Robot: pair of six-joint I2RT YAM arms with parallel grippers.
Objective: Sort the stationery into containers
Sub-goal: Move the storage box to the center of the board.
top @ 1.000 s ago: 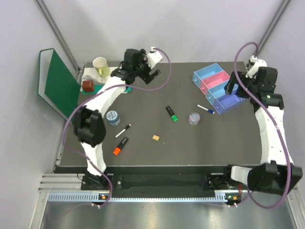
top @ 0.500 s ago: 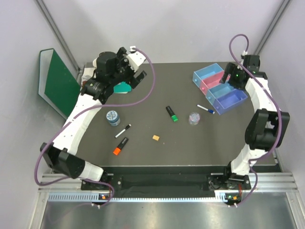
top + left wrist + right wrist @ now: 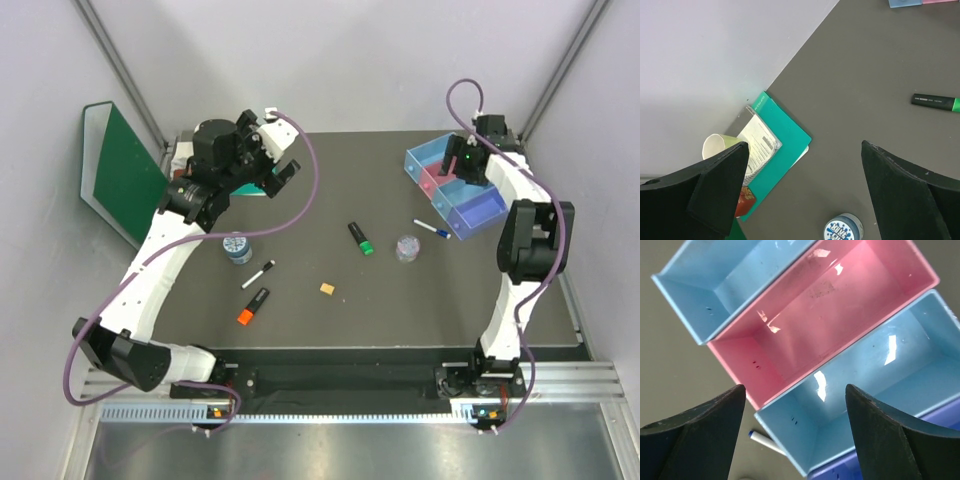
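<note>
The four joined bins (image 3: 437, 157) stand at the back right: light blue (image 3: 740, 275), pink (image 3: 830, 305), blue (image 3: 880, 390), purple (image 3: 920, 460), all empty as far as they show. My right gripper (image 3: 462, 168) hangs open over the pink and blue bins (image 3: 795, 386). My left gripper (image 3: 275, 172) is open and empty above the back left (image 3: 804, 143). On the table lie a green-capped highlighter (image 3: 360, 238) (image 3: 935, 102), an orange-capped highlighter (image 3: 253, 305), two white pens (image 3: 258, 274) (image 3: 432, 229), a blue-patterned tin (image 3: 237, 246) (image 3: 842, 228), a clear tub (image 3: 407, 247) and a tan block (image 3: 327, 288).
A green folder (image 3: 125, 180) leans at the left wall. A teal folder (image 3: 785, 145) with a notepad, a paper cup (image 3: 715, 146) and a red-brown block (image 3: 742, 200) sit in the back left corner. The blue-capped pen (image 3: 765, 439) lies right beside the blue bin.
My right gripper has moved left and down, to low over the pink and blue bins. My left arm has swung left and its gripper has drawn back toward the back left corner. The stationery has not moved.
</note>
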